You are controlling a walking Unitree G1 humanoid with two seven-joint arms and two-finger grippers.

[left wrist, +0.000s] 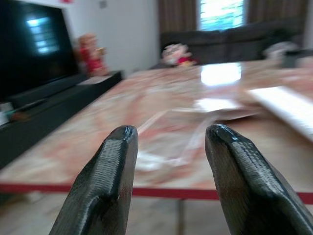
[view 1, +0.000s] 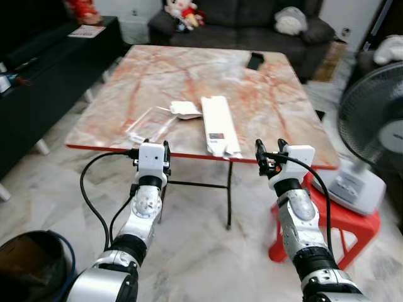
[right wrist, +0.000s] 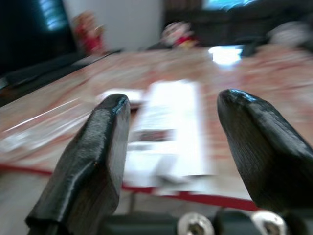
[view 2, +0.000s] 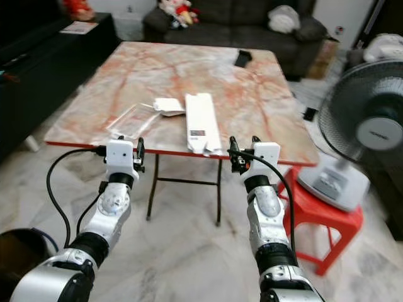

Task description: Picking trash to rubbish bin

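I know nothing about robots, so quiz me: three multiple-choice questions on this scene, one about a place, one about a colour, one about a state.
1. Where is the long white packet?
A. On the floor
B. At the table's near edge
C. On the sofa

2. What colour is the stool under the fan?
A. Red
B. Blue
C. Green

3. How are the left gripper's fingers?
A. Shut on a wrapper
B. Shut on nothing
C. Open

Answers:
1 B: the long white packet overhangs the near edge of the table.
2 A: the stool below the fan is red.
3 C: the left gripper shows a gap between its fingers, nothing held.
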